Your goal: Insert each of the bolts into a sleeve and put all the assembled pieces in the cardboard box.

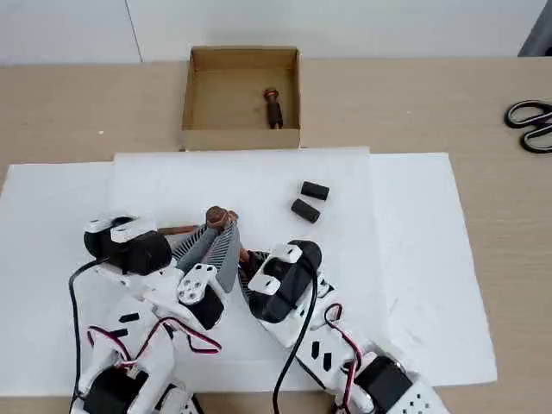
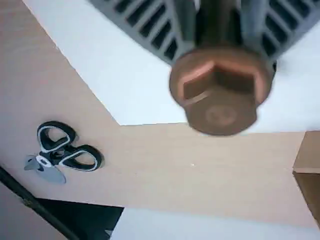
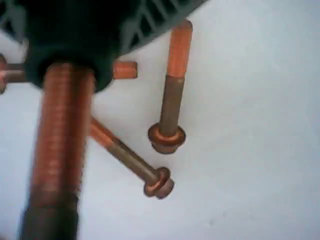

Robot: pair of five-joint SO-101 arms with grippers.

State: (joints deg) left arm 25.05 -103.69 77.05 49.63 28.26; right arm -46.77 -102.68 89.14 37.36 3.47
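Bolt (image 2: 218, 92), coppery, hex-headed, in ribbed pincer (image 1: 221, 228)

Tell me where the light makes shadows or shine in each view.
High view: even light, with faint shade along the inner walls of the cardboard box. Left wrist view: pale shine on the head of the held bolt. Right wrist view: soft shadows beside the loose bolts on the white sheet.

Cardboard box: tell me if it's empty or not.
Not empty: the cardboard box holds one sleeved bolt, lying on its floor.
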